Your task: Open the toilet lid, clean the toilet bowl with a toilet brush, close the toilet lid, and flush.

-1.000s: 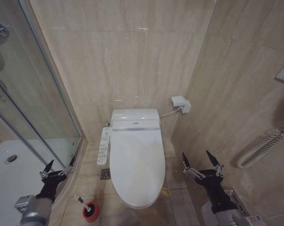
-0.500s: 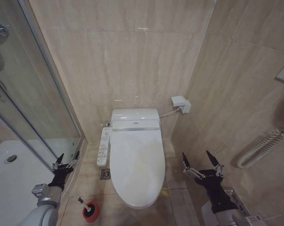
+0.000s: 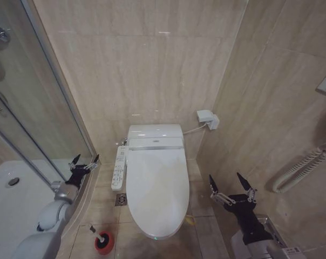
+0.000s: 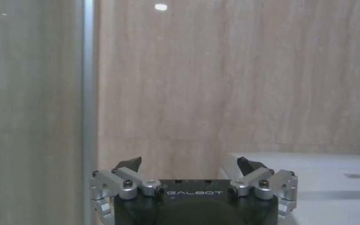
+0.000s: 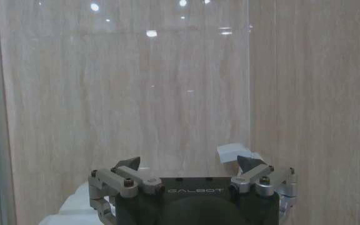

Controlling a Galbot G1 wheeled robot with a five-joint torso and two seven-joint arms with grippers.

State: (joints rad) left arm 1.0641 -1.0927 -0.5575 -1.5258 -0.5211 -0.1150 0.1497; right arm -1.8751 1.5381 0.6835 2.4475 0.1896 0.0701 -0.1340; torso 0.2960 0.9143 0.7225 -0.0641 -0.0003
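We note the toilet lid (image 3: 156,189) down over the bowl, against the back wall. Toilet brush (image 3: 96,234) in its red cup (image 3: 104,243) on floor, left of toilet. Left gripper (image 3: 83,162) up by shower glass (image 3: 33,124), fingers spread, empty. Right gripper (image 3: 231,186) right of toilet, also spread, empty.

bathroom fixtures around the toilet

a red cup holder (image 3: 104,243) is seen on the floor, a glass shower door (image 3: 28,102) left, a white wall box (image 3: 207,119) behind.

large white glossy oval toilet lid (image 3: 156,193) centre, before my view; small black-headed toilet brush (image 3: 100,237) left, glass shower partition (image 3: 28,102) beyond.
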